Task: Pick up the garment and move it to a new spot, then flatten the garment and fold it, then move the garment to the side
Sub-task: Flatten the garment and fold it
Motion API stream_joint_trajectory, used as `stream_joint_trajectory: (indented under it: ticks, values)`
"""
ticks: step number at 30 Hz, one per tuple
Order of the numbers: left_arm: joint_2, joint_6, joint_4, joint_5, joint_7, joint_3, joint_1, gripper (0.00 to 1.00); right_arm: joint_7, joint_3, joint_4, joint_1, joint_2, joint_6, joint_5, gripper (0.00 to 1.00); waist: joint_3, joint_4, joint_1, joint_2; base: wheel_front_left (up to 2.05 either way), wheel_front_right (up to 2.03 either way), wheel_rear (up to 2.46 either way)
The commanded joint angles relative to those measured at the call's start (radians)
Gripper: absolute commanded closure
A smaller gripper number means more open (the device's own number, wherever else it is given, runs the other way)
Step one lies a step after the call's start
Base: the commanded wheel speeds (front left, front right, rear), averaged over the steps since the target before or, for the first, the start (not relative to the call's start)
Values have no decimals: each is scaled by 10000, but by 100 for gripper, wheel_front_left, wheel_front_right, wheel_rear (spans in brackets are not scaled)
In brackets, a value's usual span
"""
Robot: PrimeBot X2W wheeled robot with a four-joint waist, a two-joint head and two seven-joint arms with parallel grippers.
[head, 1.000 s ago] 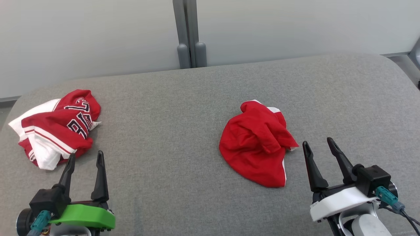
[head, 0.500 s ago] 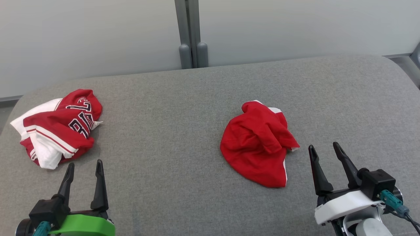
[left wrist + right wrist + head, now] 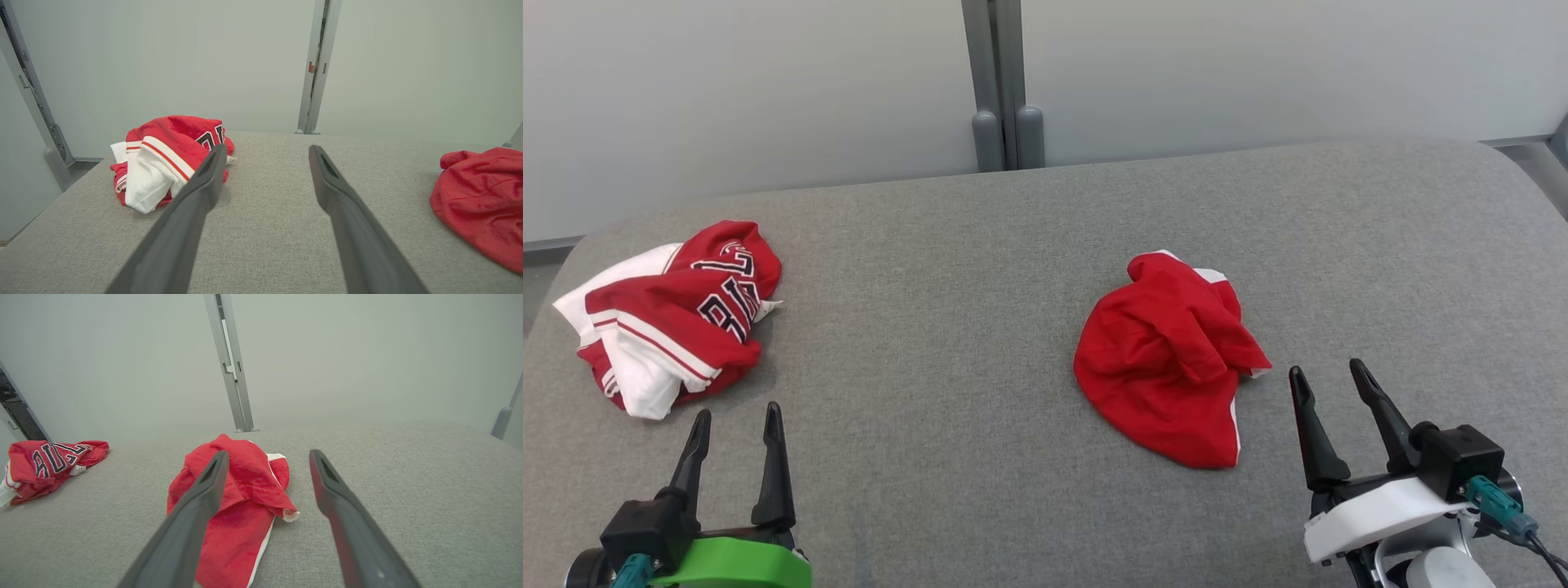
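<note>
Two crumpled garments lie well apart on a grey fabric-covered worktop, seen from the head camera. A plain red garment with a narrow white edge sits right of centre in a loose heap. A lettered jersey, red and white with dark lettering, is bunched near the worktop's left end.

The right gripper stands at the lower right, just beside the red garment's near right edge and clear of the cloth. Its two dark fingers are spread apart with nothing between them. The left gripper stands at the lower left, just in front of the lettered jersey, fingers likewise spread and empty.

Left wrist view: the left gripper points across bare worktop. The lettered jersey lies beyond the left finger, and the red garment shows at the right edge.

Right wrist view: the right gripper points past the red garment, which lies behind and beside the left finger. A small white corner of the cloth reaches into the gap between the fingers. The lettered jersey lies far to the left.

Pale wall panels and a grey upright post stand behind the worktop.
</note>
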Motion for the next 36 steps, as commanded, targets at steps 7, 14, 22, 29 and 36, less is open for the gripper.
stream_joint_trajectory:
  ticks: [7, 14, 22, 29, 36]
  values:
    - [-56, -59, 64, 120, -4, 117, 116, 0, -35, 35, 68, 56, 21, 1, 81, 0, 0, 16, 0, 0, 0, 0, 0]
    - [-101, -96, 94, 179, -4, 147, 91, 0, -37, 47, 91, 32, -3, 1, 77, 0, 18, 13, 0, 0, 0, 0, 0]
    - [-137, -121, 156, 243, -4, 170, 53, 0, -35, 58, 131, 23, -29, 1, 82, 0, -3, 48, 0, 0, 0, 0, 0]
    - [-146, -141, 175, 263, -4, 205, 50, 0, -37, 98, 176, -7, -23, 1, 84, 0, -32, 49, 0, 0, 0, 0, 0]
    - [-128, -140, 211, 297, -4, 180, 22, 0, -37, 80, 211, -21, -15, 1, 91, 0, -44, 62, 0, 0, 0, 0, 0]
